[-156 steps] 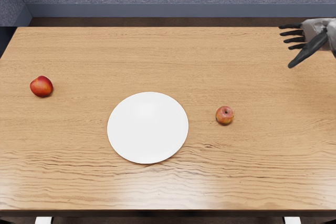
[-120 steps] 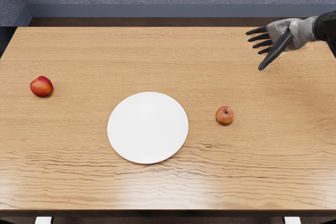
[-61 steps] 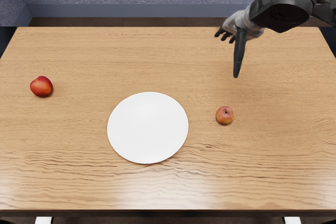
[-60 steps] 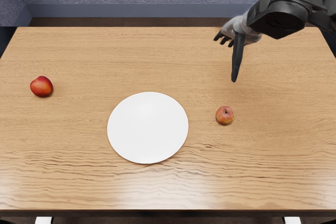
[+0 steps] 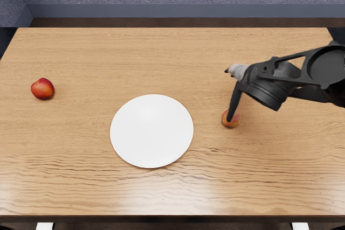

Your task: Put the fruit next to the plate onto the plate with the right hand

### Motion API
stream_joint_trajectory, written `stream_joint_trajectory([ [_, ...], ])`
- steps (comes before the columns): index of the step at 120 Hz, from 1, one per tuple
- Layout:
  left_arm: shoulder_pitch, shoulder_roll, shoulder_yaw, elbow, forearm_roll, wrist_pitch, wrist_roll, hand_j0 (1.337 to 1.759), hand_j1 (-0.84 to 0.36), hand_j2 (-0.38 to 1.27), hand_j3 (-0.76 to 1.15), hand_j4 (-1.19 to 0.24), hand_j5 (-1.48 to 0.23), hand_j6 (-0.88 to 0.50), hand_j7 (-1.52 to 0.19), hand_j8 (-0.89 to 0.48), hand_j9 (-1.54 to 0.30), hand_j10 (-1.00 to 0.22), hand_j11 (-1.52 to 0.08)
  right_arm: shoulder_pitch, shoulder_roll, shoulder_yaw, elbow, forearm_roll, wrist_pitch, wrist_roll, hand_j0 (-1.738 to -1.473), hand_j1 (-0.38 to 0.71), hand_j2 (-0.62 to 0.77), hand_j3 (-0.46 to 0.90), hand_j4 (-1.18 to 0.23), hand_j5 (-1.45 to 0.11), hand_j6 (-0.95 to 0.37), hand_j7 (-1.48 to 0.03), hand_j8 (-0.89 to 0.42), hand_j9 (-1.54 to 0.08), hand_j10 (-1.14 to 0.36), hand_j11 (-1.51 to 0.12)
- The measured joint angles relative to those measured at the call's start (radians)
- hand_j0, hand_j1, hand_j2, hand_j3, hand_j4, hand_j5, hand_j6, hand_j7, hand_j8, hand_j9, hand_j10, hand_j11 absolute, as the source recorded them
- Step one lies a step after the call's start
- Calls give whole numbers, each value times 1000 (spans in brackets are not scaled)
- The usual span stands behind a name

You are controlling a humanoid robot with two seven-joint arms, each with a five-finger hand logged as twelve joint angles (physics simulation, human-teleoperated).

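Observation:
A small red-yellow apple (image 5: 235,123) lies on the table just right of the white plate (image 5: 151,130). My right hand (image 5: 235,91) comes in from the right edge and hovers low over this apple. One long dark finger (image 5: 234,105) points straight down and its tip overlaps the apple's top. The remaining fingers are hidden behind the wrist and forearm. The hand looks open, and nothing shows it gripping the fruit. The left arm is out of view.
A second, redder fruit (image 5: 42,88) sits far to the left near the table's left edge. The wooden table (image 5: 161,57) ends at a dark gap and a grey wall at the back. My bulky right forearm (image 5: 302,82) spans the table's right side.
My right hand has swung from the table's back right corner leftward, then down and forward onto the apple beside the plate. Both fruits and the plate have stayed put.

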Motion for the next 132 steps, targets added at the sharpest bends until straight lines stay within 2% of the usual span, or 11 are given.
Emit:
stream_joint_trajectory([
  [17,0,0,0,0,0,0,0,1658,349,0,0,0,0,0,0,0,0,0,0,-6,6,22,47,-15,-54,0,-1658,-224,-20,0,-106,-136,-106,-136,-106,-136,-105,-136],
  [33,0,0,0,0,0,0,0,1658,349,0,0,0,0,0,0,0,0,0,0,-41,-35,21,59,-18,-67,0,-1658,-182,-27,0,-140,-182,-141,-182,-141,-182,-140,-182],
  [54,0,0,0,0,0,0,0,1658,349,0,0,0,0,0,0,0,0,0,0,-78,-44,18,65,-19,-71,0,-1658,-136,-35,0,-179,-231,-179,-231,-179,-231,-179,-231],
  [94,0,0,0,0,0,0,0,1658,349,0,0,0,0,0,0,0,0,0,0,-90,-40,22,67,-19,-72,0,-1658,86,-72,0,-363,-472,-364,-472,-364,-472,-363,-472],
  [132,0,0,0,0,0,0,0,1658,349,0,0,0,0,0,0,0,0,0,0,-89,-55,21,86,-19,-72,0,-1658,133,-80,0,-402,-523,-403,-523,-402,-523,-402,-523],
])
